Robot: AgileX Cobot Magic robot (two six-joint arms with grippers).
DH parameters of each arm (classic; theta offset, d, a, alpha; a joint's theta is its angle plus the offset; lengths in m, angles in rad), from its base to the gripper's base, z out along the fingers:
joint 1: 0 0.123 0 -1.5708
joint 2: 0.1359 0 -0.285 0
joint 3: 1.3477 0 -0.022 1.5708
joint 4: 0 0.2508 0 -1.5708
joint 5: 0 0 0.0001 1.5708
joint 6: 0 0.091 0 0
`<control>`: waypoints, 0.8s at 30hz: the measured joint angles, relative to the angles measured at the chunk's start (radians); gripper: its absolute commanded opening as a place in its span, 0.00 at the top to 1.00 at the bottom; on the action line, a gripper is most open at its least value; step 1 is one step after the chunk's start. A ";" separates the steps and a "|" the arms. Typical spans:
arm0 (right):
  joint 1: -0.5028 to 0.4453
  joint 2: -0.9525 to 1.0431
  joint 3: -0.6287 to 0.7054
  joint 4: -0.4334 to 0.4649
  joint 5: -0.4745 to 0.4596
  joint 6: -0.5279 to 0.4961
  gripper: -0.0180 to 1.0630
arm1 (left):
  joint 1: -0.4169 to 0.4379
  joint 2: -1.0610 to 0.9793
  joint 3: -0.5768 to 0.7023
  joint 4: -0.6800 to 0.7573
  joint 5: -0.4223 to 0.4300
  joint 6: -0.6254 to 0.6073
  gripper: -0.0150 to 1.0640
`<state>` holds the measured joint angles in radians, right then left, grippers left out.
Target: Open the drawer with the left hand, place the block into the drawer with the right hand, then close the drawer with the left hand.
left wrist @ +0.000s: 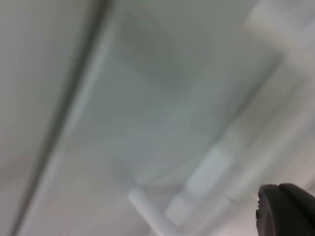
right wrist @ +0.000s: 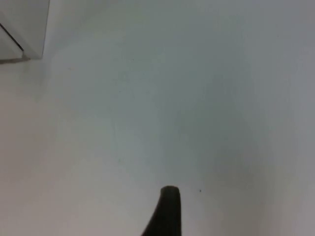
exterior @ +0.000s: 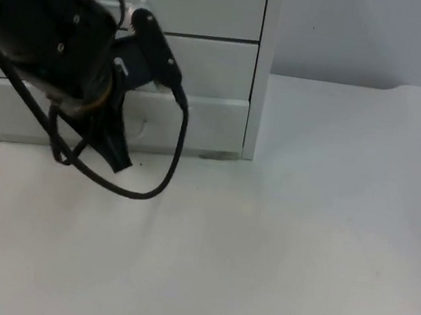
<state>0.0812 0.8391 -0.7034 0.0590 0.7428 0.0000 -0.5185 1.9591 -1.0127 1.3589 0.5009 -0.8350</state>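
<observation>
A white drawer cabinet (exterior: 208, 70) stands at the back left of the table, against the grey wall. Its bottom drawer (exterior: 207, 125) juts out a little from the fronts above it. My left gripper (exterior: 114, 149) hangs low right in front of that drawer's left half, pointing down at the table edge of the drawer. In the left wrist view the drawer front is very close and blurred, with a white bar handle (left wrist: 147, 209) on it. My right gripper (right wrist: 167, 211) hovers over bare white table, with the cabinet's corner (right wrist: 22, 29) some way off.
The white table top (exterior: 302, 235) stretches out in front of and to the right of the cabinet. The grey partition wall (exterior: 372, 31) closes the back. The left arm's black body (exterior: 40, 21) covers the cabinet's upper left.
</observation>
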 measured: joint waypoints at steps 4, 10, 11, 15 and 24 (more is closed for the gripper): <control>0.000 0.000 0.000 0.000 0.000 0.000 0.31 | -0.053 -0.087 -0.004 -0.272 0.017 0.238 0.99; 0.000 0.000 0.000 0.000 0.000 0.000 0.31 | -0.093 -0.238 -0.004 -0.829 0.106 0.692 0.99; 0.000 0.000 0.000 0.000 0.000 0.000 0.31 | -0.093 -0.261 -0.004 -0.920 0.134 0.756 0.99; 0.000 0.000 0.000 0.000 0.000 0.000 0.31 | -0.093 -0.310 -0.004 -1.110 0.218 0.919 0.99; 0.000 0.000 0.000 0.000 0.000 0.000 0.31 | -0.071 -0.365 -0.004 -1.230 0.286 0.992 0.99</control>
<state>0.0812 0.8391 -0.7034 0.0590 0.7428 0.0000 -0.5893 1.5937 -1.0166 0.1291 0.7865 0.1572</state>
